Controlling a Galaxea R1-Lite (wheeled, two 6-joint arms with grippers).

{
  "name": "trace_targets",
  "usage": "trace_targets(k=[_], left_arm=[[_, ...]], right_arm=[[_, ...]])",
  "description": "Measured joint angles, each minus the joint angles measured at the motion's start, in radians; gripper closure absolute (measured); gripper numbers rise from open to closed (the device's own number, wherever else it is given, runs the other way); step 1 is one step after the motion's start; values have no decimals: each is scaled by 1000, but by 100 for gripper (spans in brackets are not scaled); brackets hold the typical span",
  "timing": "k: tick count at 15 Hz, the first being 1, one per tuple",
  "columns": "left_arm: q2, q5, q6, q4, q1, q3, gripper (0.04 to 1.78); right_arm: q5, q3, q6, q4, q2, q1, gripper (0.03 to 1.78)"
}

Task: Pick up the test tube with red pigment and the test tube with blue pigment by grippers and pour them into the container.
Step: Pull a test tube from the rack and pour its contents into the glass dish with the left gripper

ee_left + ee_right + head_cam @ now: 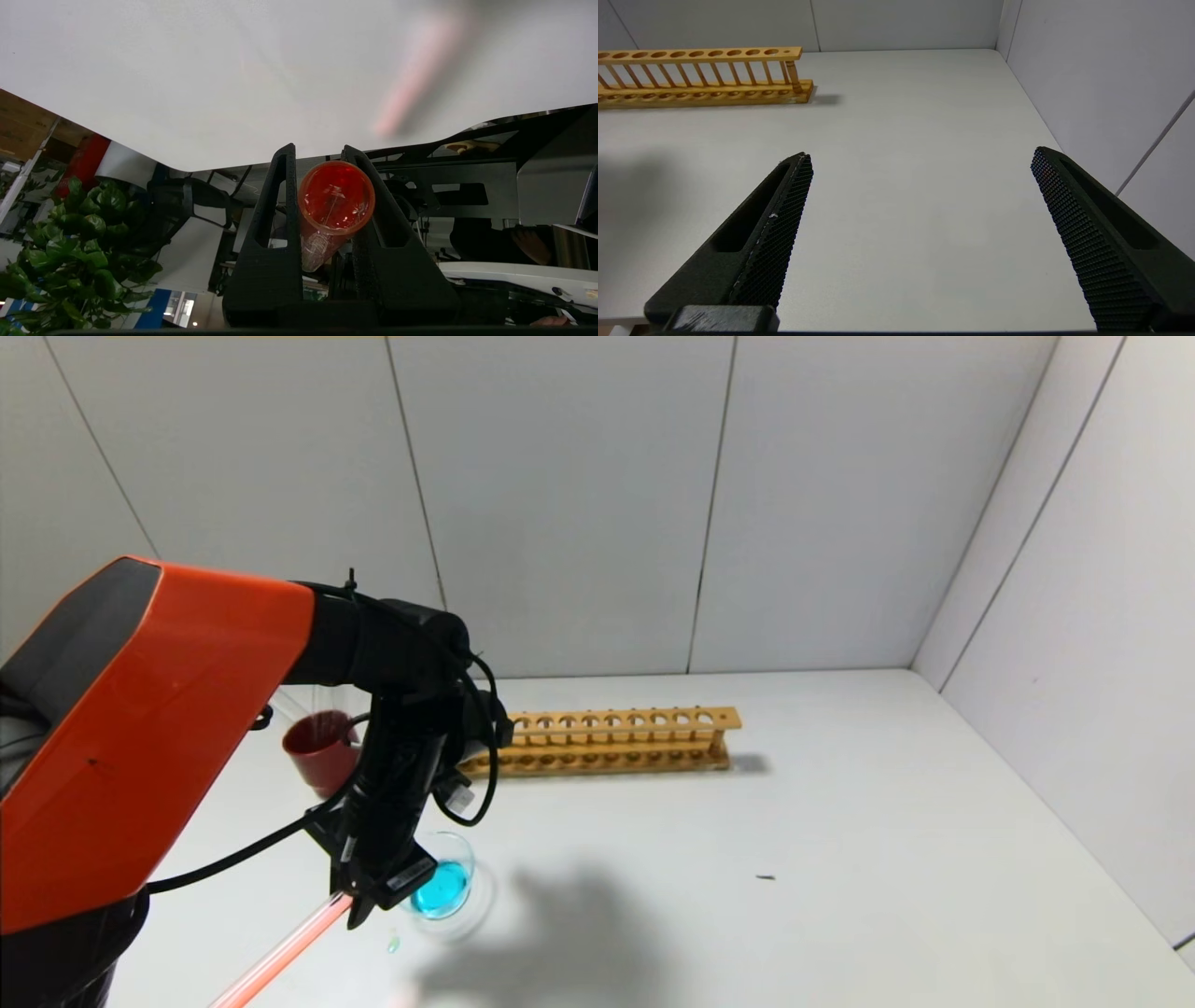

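My left gripper is shut on the test tube with red pigment. The tube is tilted and runs from the jaws toward the table's near left edge. In the left wrist view the tube's round red end sits clamped between the fingers of the left gripper. The container, a shallow clear glass dish, holds teal-blue liquid right beside the gripper; its near left side is hidden behind it. The test tube with blue pigment is out of view. My right gripper is open and empty over bare table; it does not show in the head view.
A long wooden tube rack stands at the back of the table and shows in the right wrist view. A dark red cup stands behind my left arm. A small teal drop lies by the dish. Walls close the back and right.
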Motion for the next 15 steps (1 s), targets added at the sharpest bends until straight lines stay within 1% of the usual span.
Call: trace_targets(k=[11, 15], left_arm=[[37, 0, -1, 28, -11, -53, 148], [70, 1, -2, 86, -11, -130, 148]], right_arm=[[0, 0, 0, 0, 0, 0, 10], [0, 0, 0, 0, 0, 0, 10]])
